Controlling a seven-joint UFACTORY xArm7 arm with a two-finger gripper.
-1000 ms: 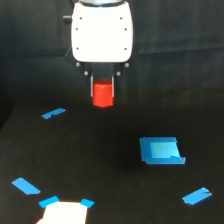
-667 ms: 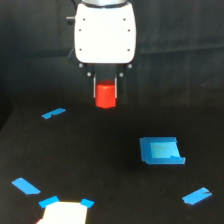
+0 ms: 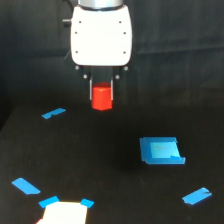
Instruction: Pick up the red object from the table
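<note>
Gripper point(image 3: 101, 94): I see its two dark fingers closed on the red object, one at each side, below the white body.
Red object point(image 3: 102, 98): held between the fingers, clear of the table point(image 3: 100, 170), above the table's far edge area; its lower half hangs below the fingertips.
Grip depth: I judge it shallow; the view is soft, so I cannot confirm how much pad touches the block.
Risk 1: slip. Cause: a small contact area on a stubby block, plus any jerk in travel.
Risk 2: tilt in the jaws. Cause: a rounded or faceted side rolling between flat pads.
Risk 3: a dropped block rolling toward the blue square patch point(image 3: 161, 151) near the right edge, or off the far edge.
</note>
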